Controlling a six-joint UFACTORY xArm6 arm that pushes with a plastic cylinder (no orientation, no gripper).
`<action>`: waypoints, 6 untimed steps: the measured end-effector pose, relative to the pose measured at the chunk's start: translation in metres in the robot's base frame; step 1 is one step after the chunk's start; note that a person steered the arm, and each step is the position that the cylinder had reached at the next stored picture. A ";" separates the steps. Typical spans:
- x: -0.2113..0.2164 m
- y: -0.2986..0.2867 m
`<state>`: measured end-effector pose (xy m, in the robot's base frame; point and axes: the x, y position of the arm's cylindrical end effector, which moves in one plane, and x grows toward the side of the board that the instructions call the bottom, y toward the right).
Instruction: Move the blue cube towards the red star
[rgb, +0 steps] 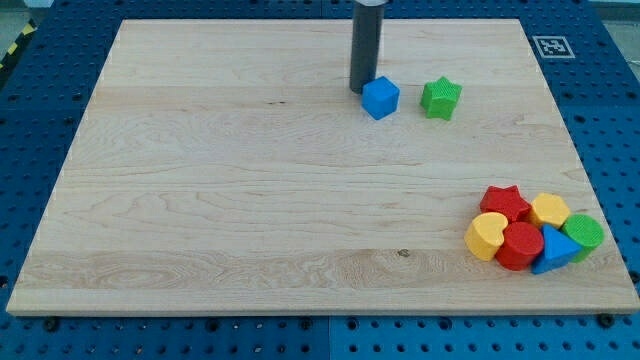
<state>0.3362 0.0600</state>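
The blue cube (380, 98) sits near the view's top, a little right of centre on the wooden board (250, 200). My tip (359, 90) is just to the cube's upper left, touching or almost touching it. The red star (505, 203) lies far off at the view's lower right, at the top left of a cluster of blocks.
A green star (440, 98) sits just right of the blue cube. The lower-right cluster holds a yellow heart (486, 236), a red cylinder (521, 245), a blue triangle (554, 251), a yellow block (549, 210) and a green block (584, 233). A marker tag (552, 46) sits at the board's top right corner.
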 end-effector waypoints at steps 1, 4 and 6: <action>0.017 0.002; 0.042 0.006; 0.041 0.043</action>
<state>0.3775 0.1032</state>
